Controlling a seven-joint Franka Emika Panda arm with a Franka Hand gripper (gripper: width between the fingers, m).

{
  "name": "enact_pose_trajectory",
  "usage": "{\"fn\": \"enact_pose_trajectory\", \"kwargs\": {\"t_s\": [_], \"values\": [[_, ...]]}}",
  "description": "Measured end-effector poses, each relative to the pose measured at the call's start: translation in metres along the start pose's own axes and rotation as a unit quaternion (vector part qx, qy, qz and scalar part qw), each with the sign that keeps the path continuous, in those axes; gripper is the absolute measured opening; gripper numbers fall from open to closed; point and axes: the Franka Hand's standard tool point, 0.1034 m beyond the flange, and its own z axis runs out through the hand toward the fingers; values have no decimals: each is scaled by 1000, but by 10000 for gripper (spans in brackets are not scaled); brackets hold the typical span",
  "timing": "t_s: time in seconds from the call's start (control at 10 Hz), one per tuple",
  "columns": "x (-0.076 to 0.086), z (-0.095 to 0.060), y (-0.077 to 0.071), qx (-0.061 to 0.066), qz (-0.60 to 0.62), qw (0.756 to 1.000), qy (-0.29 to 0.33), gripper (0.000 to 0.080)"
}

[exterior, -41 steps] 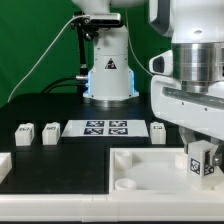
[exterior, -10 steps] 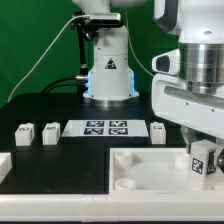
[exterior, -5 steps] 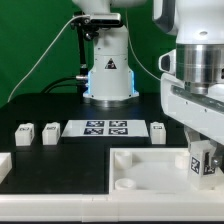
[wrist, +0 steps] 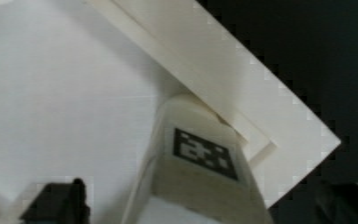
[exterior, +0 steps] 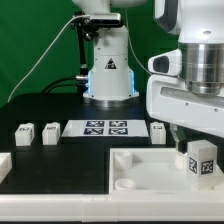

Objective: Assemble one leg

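The leg (exterior: 202, 162), a small white block with a black-and-white tag, stands at the corner of the big white tray-like piece (exterior: 140, 172) on the exterior view's right. My gripper (exterior: 197, 148) hangs right over it, with a finger on either side. In the wrist view the leg (wrist: 202, 150) rises from the tray piece (wrist: 69, 100) between my two dark fingers (wrist: 55, 202). White gap shows between that finger and the leg, so the gripper (wrist: 197, 208) is open around the leg and not touching it.
Two more legs (exterior: 22, 135) (exterior: 48, 133) lie on the black table at the exterior view's left, and one (exterior: 158, 129) lies just beside the marker board (exterior: 97, 128). The robot base (exterior: 108, 75) stands behind. Another white part (exterior: 4, 165) sits at the left edge.
The gripper has turned about the leg and opened. More of the leg and its tag shows below the hand than before. The leg stays at the tray's corner.
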Motion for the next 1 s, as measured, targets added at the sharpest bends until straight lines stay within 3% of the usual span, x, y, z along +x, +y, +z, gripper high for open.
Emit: {"fn": "enact_pose_trajectory", "kwargs": {"t_s": [0.2,0.5,0.8,0.9,1.0], "values": [[0,1,1,-5,-165,986,2,647],[1,1,4,-9,-329,944,-5,648],[1,1,4,-9,-345,938,-5,648],[1,1,4,-9,-345,938,-5,554],[1,1,4,-9,-345,938,-5,370]]}}
